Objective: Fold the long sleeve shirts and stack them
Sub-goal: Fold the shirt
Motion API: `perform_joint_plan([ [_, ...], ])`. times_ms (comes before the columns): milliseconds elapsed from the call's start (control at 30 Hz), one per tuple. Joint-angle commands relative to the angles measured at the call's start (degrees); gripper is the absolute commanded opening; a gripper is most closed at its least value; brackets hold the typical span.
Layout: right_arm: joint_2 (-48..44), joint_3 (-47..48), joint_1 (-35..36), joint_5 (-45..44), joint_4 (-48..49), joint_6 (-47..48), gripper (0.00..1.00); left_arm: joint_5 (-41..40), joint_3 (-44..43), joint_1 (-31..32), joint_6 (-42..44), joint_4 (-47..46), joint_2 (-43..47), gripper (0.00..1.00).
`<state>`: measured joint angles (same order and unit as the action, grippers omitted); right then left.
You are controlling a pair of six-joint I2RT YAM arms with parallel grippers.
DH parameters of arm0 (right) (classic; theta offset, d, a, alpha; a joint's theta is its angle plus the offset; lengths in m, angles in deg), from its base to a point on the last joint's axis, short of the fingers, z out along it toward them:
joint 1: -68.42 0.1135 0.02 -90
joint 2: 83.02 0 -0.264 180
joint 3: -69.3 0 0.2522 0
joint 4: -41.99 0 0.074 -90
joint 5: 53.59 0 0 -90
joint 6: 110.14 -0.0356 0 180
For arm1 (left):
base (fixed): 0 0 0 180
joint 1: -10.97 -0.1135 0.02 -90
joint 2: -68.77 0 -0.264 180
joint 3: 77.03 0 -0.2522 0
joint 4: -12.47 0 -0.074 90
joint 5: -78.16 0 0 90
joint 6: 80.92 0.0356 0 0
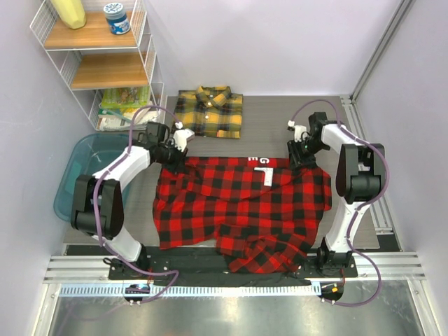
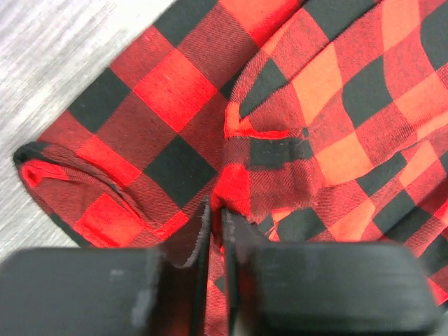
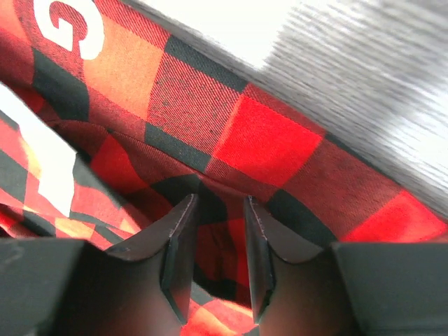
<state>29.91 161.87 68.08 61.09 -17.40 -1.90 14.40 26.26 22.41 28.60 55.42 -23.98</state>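
The red-and-black check shirt [image 1: 238, 206] lies spread and rumpled across the middle of the table, with white lettering [image 1: 262, 162] near its far edge. The yellow-and-black check shirt [image 1: 208, 112] lies folded at the back of the table. My left gripper [image 1: 175, 157] is at the red shirt's far left corner; in the left wrist view it [image 2: 217, 210] is shut on a fold of the red cloth [image 2: 175, 98]. My right gripper [image 1: 299, 157] is at the far right corner; in the right wrist view it [image 3: 218, 203] is partly open over the red cloth [image 3: 280, 133], beside the lettering [image 3: 70, 31].
A white wire shelf [image 1: 105, 63] with a jar and packets stands at the back left. A blue tub [image 1: 87, 164] sits left of the table beside the left arm. The red shirt's near hem reaches onto the black strip at the table's front edge [image 1: 210, 262]. Walls close in both sides.
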Motion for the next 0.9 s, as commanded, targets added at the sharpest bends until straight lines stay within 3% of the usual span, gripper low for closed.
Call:
perform_joint_plan([
  [0, -5.6, 4.25, -0.28, -1.4, -2.88, 1.97, 0.42, -1.36, 0.21, -1.42, -0.19, -2.21, -0.94, 0.16],
  [200, -12.8, 5.66, -0.28, -5.0, -5.87, 4.52, 0.48, -10.94, -1.46, -7.31, -3.97, -1.94, 2.13, 0.37],
  [333, -15.27, 1.37, 0.34, -5.17, -9.13, 5.84, 0.47, -6.02, -1.73, -5.48, -2.3, 3.23, 5.64, 0.44],
  [433, -16.59, -4.33, 2.71, -7.01, -8.52, 6.37, 0.47, -6.64, -1.03, -1.43, -1.95, 7.8, 5.65, 0.43],
  [633, -12.91, -10.24, 2.97, -12.9, -2.55, 8.04, 0.46, -9.8, 0.47, 0.86, -5.64, 9.74, -1.28, 0.39],
  [867, -2.46, -6.39, 2.98, -18.53, 5.19, 9.53, 0.46, -17.44, -3.48, 0.34, -5.73, 8.34, -12.35, 0.35],
])
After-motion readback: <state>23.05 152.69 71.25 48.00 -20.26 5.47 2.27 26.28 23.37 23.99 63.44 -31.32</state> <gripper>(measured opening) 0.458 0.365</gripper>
